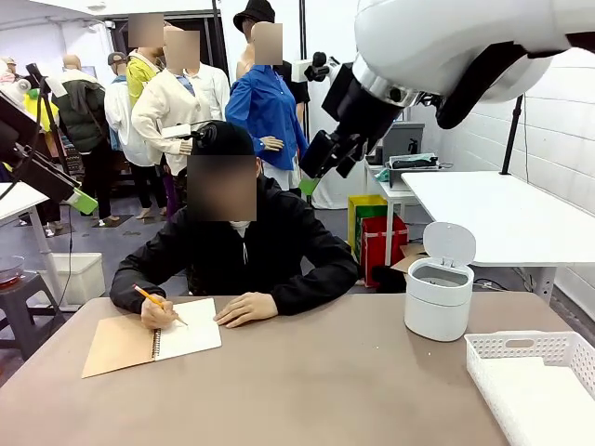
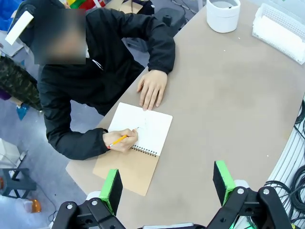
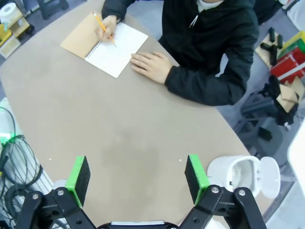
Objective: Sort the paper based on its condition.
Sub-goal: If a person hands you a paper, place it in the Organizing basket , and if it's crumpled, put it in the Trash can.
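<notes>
Green-padded, both pincers hang wide open and empty above the worktop (image 1: 307, 390). The left pincer (image 2: 167, 183) looks down on the tan notebook (image 2: 140, 129), and the right pincer (image 3: 137, 172) on bare surface near the open-lidded white bin (image 3: 233, 174). Where the paper lies cannot be told; the white basket (image 1: 521, 340) may hold sheets. The likely risk is that the left arm takes the notebook page for loose paper and descends onto the person's writing hand (image 2: 126, 145), striking it or the pencil (image 2: 116, 141).
</notes>
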Tool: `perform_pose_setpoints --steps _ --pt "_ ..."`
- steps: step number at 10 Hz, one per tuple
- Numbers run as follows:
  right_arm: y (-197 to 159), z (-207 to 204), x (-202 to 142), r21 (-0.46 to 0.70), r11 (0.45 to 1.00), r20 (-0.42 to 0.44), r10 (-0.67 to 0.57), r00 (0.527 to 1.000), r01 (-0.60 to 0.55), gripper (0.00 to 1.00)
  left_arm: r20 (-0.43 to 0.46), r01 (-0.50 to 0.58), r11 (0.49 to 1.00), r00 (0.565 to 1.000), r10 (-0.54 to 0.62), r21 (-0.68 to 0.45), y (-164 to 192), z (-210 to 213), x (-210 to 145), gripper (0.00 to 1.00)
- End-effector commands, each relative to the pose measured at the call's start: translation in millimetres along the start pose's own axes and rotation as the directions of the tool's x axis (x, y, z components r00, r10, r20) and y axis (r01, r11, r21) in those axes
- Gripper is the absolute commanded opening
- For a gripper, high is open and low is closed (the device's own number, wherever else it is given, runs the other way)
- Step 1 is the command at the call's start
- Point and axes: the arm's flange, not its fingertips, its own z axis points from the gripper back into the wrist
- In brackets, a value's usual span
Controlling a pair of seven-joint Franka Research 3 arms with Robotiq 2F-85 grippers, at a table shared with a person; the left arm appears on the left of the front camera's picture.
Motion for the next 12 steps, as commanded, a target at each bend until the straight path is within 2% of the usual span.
perform_pose_setpoints --steps 1,2,7,12 --pt "3 -2 -17 0.034 0.999 0.04 0.013 0.999 -0.014 1.0 0.001 -0.002 1.0 1.0 0.002 0.001 1 1 0 1.0" --pt "0 0 0 0.0 1.0 0.0 0.0 1.0 0.0 1.0 0.001 -0.002 1.0 1.0 0.002 0.001 1 1 0 1.0" --pt "0 0 0 0.0 1.0 0.0 0.0 1.0 0.0 1.0 0.017 0.001 1.0 1.0 -0.001 -0.01 3 5 -1 1.0" --pt "5 2 -2 0.023 0.999 -0.005 -0.04 0.999 0.04 1.0 0.042 -0.083 0.997 0.996 0.083 -0.006 1 21 -15 1.0"
